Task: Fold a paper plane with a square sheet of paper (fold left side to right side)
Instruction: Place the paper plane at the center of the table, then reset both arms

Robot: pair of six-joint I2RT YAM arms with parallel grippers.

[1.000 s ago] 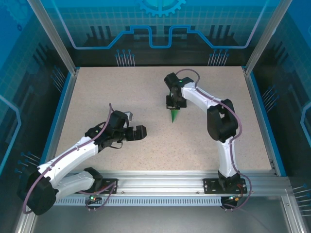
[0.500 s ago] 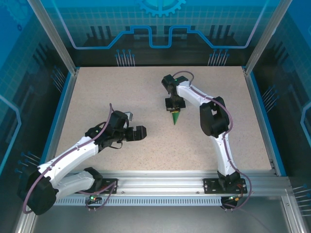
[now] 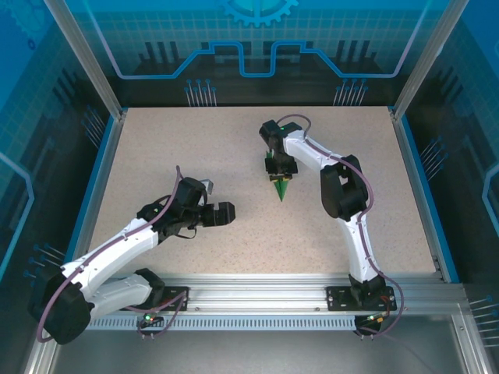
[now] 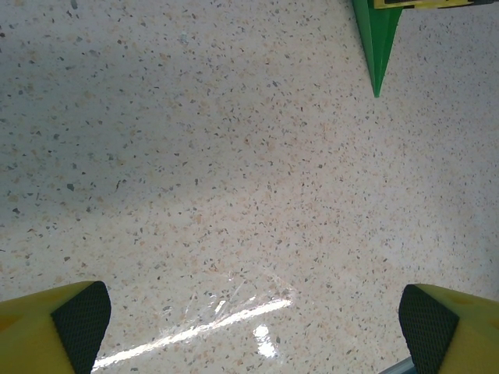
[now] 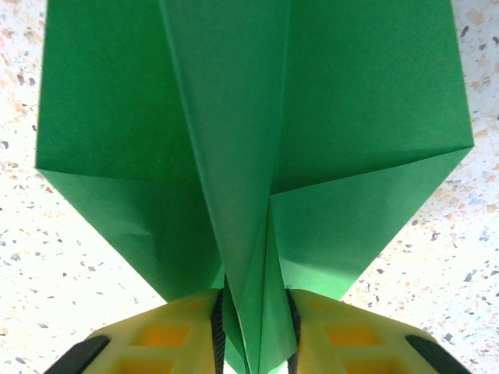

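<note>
Green paper plane [image 3: 280,187] lies just right of centre in the overhead shot, nose pointing down-frame.
Right gripper [image 5: 256,343] has its fingers either side of the plane's middle fold, can't tell if it's really pinching. Left gripper [image 4: 253,319] is spread wide over bare table [image 4: 234,195], lower left of it.
</note>
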